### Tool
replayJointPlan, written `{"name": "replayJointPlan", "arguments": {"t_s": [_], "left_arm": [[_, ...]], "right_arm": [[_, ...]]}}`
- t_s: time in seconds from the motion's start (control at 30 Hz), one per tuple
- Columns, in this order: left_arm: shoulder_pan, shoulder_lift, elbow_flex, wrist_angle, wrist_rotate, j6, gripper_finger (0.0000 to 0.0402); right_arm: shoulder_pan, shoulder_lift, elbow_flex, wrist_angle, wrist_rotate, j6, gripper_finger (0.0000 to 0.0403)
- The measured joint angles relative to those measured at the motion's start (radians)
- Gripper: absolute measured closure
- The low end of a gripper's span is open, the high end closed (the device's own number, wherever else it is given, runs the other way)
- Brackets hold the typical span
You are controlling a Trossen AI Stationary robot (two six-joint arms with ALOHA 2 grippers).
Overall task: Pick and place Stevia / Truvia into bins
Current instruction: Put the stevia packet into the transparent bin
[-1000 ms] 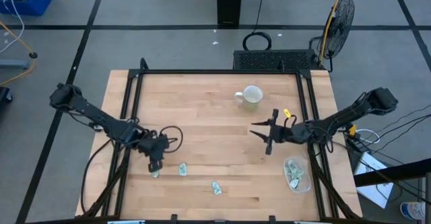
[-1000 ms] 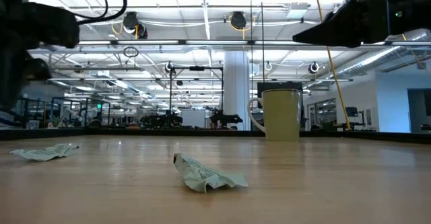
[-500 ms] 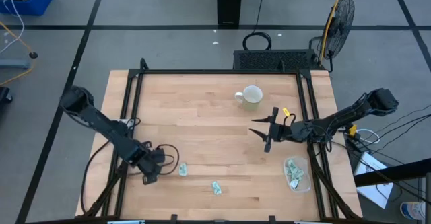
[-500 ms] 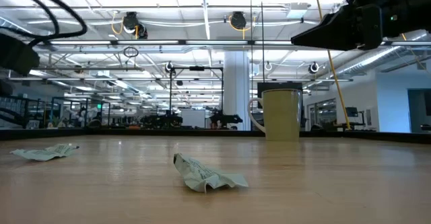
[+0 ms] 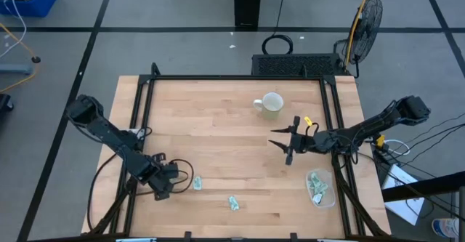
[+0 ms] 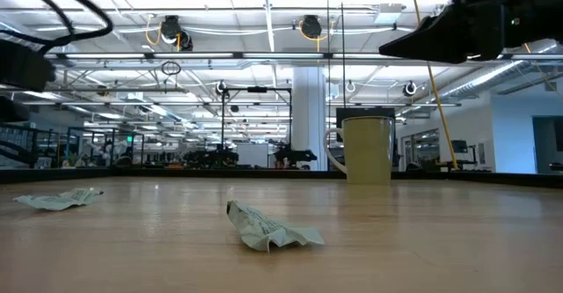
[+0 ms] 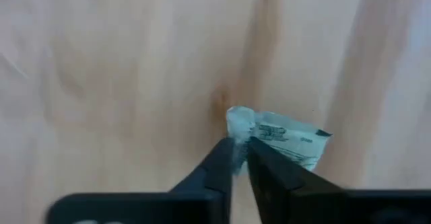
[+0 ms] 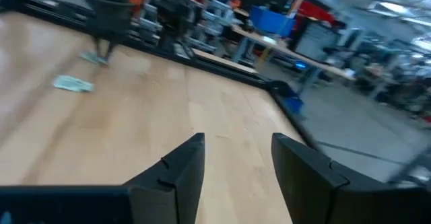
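Note:
My left gripper [image 5: 161,191] points down at the table's near left and is shut on a pale green and white Stevia sachet [image 7: 286,137], which lies flat on the wood. Two more sachets [image 5: 197,183] [image 5: 233,203] lie crumpled on the table to its right; the low view shows them too [image 6: 60,200] [image 6: 268,227]. The clear bin [image 5: 318,187] stands at the near right with sachets inside. My right gripper [image 5: 283,146] hovers level and open, above the table's middle right, holding nothing. My left gripper pinches the sachet's crumpled white end [image 7: 237,124] between its two fingertips [image 7: 222,158], coming from above and pointing down. The rest of the sachet lies flat on the table beyond the fingers.
A white mug [image 5: 271,105] stands at the far middle, behind my right gripper. A black frame [image 5: 138,126] runs along the table's left, far and right edges. Bare wood lies between the two arms.
My left gripper has moved toward the table's near left corner and come down onto the sachet that lay just in front of it. My right arm has kept still.

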Motion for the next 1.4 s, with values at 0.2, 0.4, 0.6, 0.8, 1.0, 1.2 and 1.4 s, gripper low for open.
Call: {"name": "replayJointPlan", "arguments": {"t_s": [0.2,0.4,0.6,0.8,1.0,1.2,1.4], "left_arm": [[0.073,-0.028,0.030,0.077,-0.229,0.091,0.0389],[0.224,-0.033,0.143,0.253,-0.445,0.549,0.0390],[0.427,-0.033,0.195,0.587,-0.372,0.995,0.0387],[0.594,-0.017,0.196,0.842,-0.178,1.251,0.0383],[0.690,0.092,0.196,1.043,0.002,1.268,0.0393],[0.707,0.257,0.196,1.341,0.007,1.289,0.0377],[0.710,0.336,0.196,1.496,-0.021,1.273,0.0396]], "right_arm": [[-0.039,0.000,0.000,0.000,-0.177,0.029,0.0236],[-0.103,0.006,0.000,0.004,-0.227,0.197,0.0236],[-0.148,0.089,0.000,0.095,-0.319,0.349,0.0236],[-0.148,0.211,0.000,0.141,-0.230,0.296,0.0236],[-0.148,0.290,0.000,0.272,-0.186,0.312,0.0236],[-0.148,0.308,0.001,0.314,-0.187,0.313,0.0236],[-0.148,0.308,0.000,0.322,-0.187,0.313,0.0236]]}}
